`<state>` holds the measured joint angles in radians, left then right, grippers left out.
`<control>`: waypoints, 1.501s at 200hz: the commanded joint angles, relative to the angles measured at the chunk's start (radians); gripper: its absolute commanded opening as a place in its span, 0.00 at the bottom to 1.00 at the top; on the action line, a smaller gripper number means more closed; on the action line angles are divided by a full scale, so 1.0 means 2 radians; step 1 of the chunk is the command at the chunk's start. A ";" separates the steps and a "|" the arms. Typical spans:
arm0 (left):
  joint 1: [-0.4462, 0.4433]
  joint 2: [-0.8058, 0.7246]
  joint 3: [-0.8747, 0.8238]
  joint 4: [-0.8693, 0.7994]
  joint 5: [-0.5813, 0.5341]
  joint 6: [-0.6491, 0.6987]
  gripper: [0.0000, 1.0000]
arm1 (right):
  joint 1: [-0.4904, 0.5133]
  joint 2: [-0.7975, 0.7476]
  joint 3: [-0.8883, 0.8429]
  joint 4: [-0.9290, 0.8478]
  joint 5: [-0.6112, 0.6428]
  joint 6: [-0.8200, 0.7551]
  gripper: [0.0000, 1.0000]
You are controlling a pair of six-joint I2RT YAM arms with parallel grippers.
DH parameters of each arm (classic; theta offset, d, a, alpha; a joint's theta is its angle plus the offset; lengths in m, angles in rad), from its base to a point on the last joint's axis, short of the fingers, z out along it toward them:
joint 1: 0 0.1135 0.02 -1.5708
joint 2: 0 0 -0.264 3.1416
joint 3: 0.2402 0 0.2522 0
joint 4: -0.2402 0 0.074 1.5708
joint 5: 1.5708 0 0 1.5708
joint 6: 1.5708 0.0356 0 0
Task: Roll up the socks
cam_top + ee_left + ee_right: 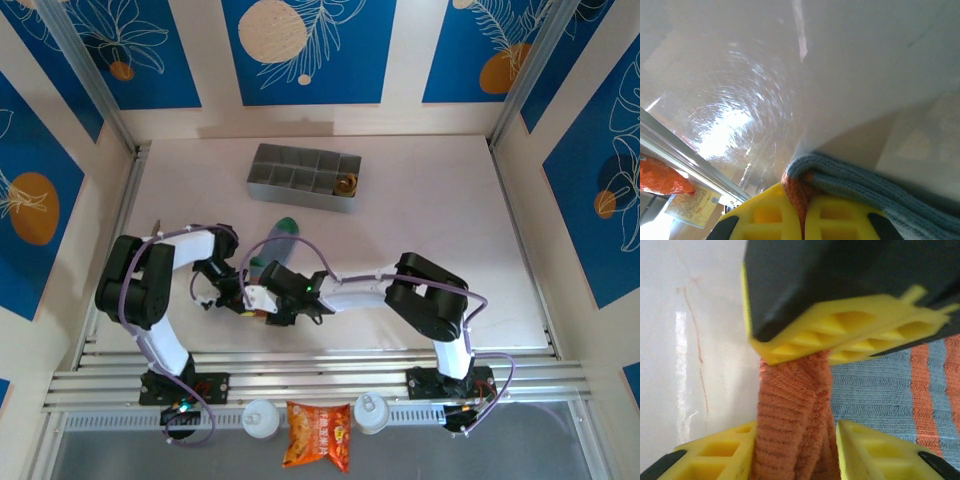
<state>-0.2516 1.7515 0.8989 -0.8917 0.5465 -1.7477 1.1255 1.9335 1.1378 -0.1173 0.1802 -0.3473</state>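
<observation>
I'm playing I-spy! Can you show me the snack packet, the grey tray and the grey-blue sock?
orange snack packet (318, 437): top view, middle of the bag.
grey compartment tray (300, 198): top view, its near wall.
grey-blue sock (287, 223): top view, its green toe.

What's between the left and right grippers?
The orange sock cuff, bunched. It runs from between the fingers of the right gripper up into the closed left gripper. This shows in the right wrist view.
</observation>
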 commanded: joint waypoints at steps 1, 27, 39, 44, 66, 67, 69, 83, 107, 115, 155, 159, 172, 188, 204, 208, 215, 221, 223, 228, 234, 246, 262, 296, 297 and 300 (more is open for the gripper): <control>0.002 0.022 -0.015 0.006 -0.094 -0.006 0.00 | -0.018 0.009 0.020 -0.052 -0.091 0.054 0.41; 0.002 0.025 -0.019 0.014 -0.090 -0.006 0.00 | -0.037 0.004 0.024 -0.056 -0.170 0.114 0.44; 0.002 0.025 -0.020 0.018 -0.089 -0.007 0.00 | -0.045 0.001 0.025 -0.054 -0.205 0.134 0.46; 0.002 0.025 -0.021 0.020 -0.089 -0.007 0.00 | -0.048 0.001 0.027 -0.055 -0.213 0.146 0.47; 0.002 0.025 -0.022 0.025 -0.087 -0.009 0.00 | -0.061 0.006 0.051 -0.079 -0.242 0.199 0.50; 0.002 0.025 -0.022 0.025 -0.086 -0.010 0.00 | -0.061 0.006 0.051 -0.080 -0.242 0.202 0.50; 0.001 0.025 -0.022 0.026 -0.086 -0.010 0.00 | -0.063 0.006 0.052 -0.081 -0.244 0.207 0.51; 0.002 0.023 -0.023 0.028 -0.085 -0.013 0.00 | -0.068 -0.004 0.047 -0.073 -0.226 0.256 0.54; 0.001 0.024 -0.020 0.022 -0.086 -0.020 0.00 | -0.073 -0.022 0.037 -0.078 -0.158 0.378 0.55; 0.002 0.023 -0.020 0.023 -0.087 -0.023 0.00 | -0.078 -0.021 0.045 -0.092 -0.157 0.425 0.59; 0.002 0.027 -0.019 0.038 -0.077 -0.044 0.00 | -0.083 -0.013 0.070 -0.183 -0.123 0.620 0.67; 0.002 0.028 -0.017 0.039 -0.076 -0.045 0.00 | -0.083 -0.014 0.067 -0.180 -0.127 0.631 0.67; 0.002 0.031 -0.012 0.036 -0.076 -0.043 0.00 | -0.080 -0.016 0.062 -0.165 -0.140 0.649 0.66; 0.002 0.037 -0.006 0.033 -0.075 -0.040 0.00 | -0.071 -0.014 0.072 -0.177 -0.141 0.647 0.66; 0.002 0.040 -0.006 0.034 -0.076 -0.039 0.00 | -0.062 -0.014 0.074 -0.177 -0.149 0.647 0.65; 0.002 0.040 -0.006 0.035 -0.076 -0.039 0.00 | -0.060 -0.014 0.074 -0.175 -0.151 0.647 0.65; 0.002 0.042 -0.007 0.037 -0.075 -0.039 0.00 | -0.056 -0.013 0.073 -0.170 -0.156 0.649 0.65; 0.002 0.043 -0.008 0.039 -0.075 -0.038 0.00 | -0.053 -0.013 0.073 -0.165 -0.157 0.649 0.65; 0.002 0.044 -0.008 0.039 -0.074 -0.038 0.00 | -0.052 -0.013 0.073 -0.163 -0.157 0.648 0.65; 0.002 0.045 -0.007 0.039 -0.073 -0.037 0.00 | -0.050 -0.014 0.072 -0.155 -0.158 0.647 0.65; 0.002 0.047 -0.007 0.039 -0.073 -0.036 0.00 | -0.046 -0.017 0.068 -0.144 -0.156 0.647 0.65; 0.003 0.048 -0.007 0.039 -0.073 -0.035 0.00 | -0.043 -0.027 0.057 -0.120 -0.155 0.650 0.66; 0.003 0.050 -0.006 0.041 -0.073 -0.033 0.00 | -0.044 -0.032 0.049 -0.105 -0.157 0.657 0.67; 0.004 0.051 -0.006 0.042 -0.071 -0.028 0.00 | -0.033 -0.026 0.054 -0.099 -0.163 0.647 0.67; 0.004 0.052 -0.006 0.042 -0.071 -0.028 0.00 | -0.033 -0.026 0.055 -0.100 -0.162 0.646 0.67; 0.005 0.051 -0.006 0.042 -0.071 -0.028 0.00 | -0.032 -0.024 0.058 -0.103 -0.160 0.645 0.67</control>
<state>-0.2504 1.7844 0.9195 -0.9070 0.5663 -1.8004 1.0439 1.8999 1.2480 -0.3351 -0.1139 0.9386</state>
